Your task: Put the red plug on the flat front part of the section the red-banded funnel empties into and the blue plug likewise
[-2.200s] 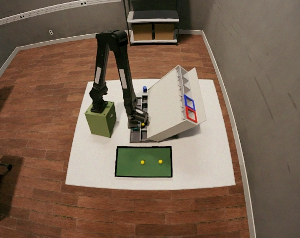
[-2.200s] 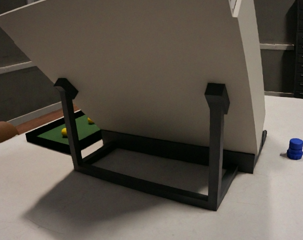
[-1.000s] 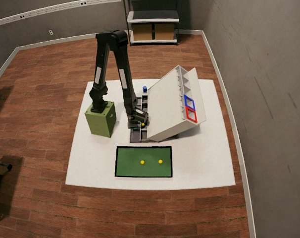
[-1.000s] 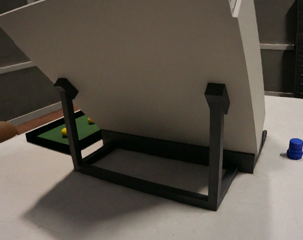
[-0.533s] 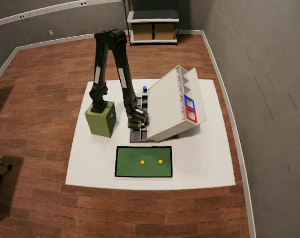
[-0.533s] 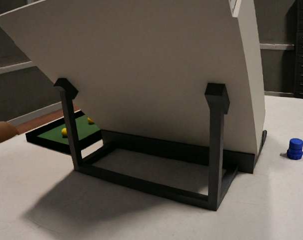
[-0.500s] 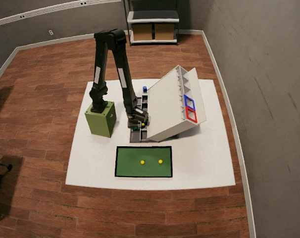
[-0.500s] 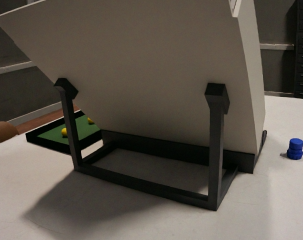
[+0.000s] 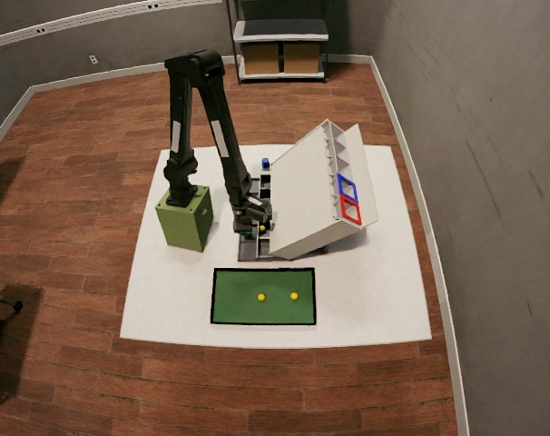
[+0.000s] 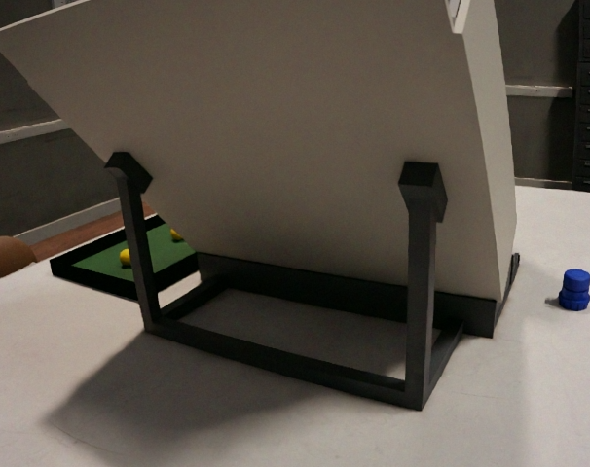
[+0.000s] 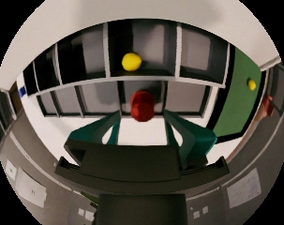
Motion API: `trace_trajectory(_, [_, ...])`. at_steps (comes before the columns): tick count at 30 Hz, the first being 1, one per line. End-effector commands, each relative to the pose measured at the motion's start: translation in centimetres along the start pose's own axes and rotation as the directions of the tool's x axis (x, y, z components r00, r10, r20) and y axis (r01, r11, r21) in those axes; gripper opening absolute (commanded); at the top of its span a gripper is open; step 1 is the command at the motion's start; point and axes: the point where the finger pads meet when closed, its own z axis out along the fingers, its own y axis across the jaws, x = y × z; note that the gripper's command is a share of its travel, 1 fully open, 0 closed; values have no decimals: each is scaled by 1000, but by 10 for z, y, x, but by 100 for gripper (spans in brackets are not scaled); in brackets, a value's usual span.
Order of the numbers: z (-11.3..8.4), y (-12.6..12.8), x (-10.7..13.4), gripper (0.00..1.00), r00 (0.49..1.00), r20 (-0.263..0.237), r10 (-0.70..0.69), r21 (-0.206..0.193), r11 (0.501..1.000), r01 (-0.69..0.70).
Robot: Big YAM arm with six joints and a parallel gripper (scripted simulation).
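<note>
My gripper (image 9: pixel 248 233) (image 11: pixel 142 113) is open, its teal fingertips on either side of the red plug (image 11: pixel 142 107), with gaps between. The plug stands on the flat front part of one section; a yellow marble (image 9: pixel 262 228) (image 11: pixel 131 62) lies in that section's rear part. My arm hides the plug in the top view. The blue plug (image 9: pixel 265 163) (image 10: pixel 574 290) (image 11: pixel 22 91) stands on the table beyond the sections' far end. The red-banded funnel (image 9: pixel 352 219) is at the near end of the top row, beside the blue-banded funnel (image 9: pixel 346 178). Pipes are hidden.
The sloping white cover (image 9: pixel 299 187) (image 10: pixel 285 125) rises behind the sections on a dark stand (image 10: pixel 420 302). A green tray with a black rim (image 9: pixel 263 323) holds two yellow marbles. The green arm base (image 9: pixel 183 230) stands on the opposite side of the sections from the cover.
</note>
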Motion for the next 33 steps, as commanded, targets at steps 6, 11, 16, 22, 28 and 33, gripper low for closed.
trace_trajectory(6, [-12, -3, -4, 59, 1000, 13, -5, 7, 1000, 5])
trace_trajectory(11, [-13, -4, -4, 59, 1000, 13, -3, 7, 1000, 3])
trace_trajectory(16, [-12, -3, -3, 59, 1000, 9, -2, 5, 1000, 2])
trace_trajectory(22, [-21, -6, -8, 59, 1000, 21, -6, 11, 1000, 5])
trace_trajectory(28, [-38, -8, -15, 59, 999, 32, -10, 16, 1000, 9])
trace_trajectory(33, [-68, -9, -16, 59, 999, 35, -12, 20, 1000, 11])
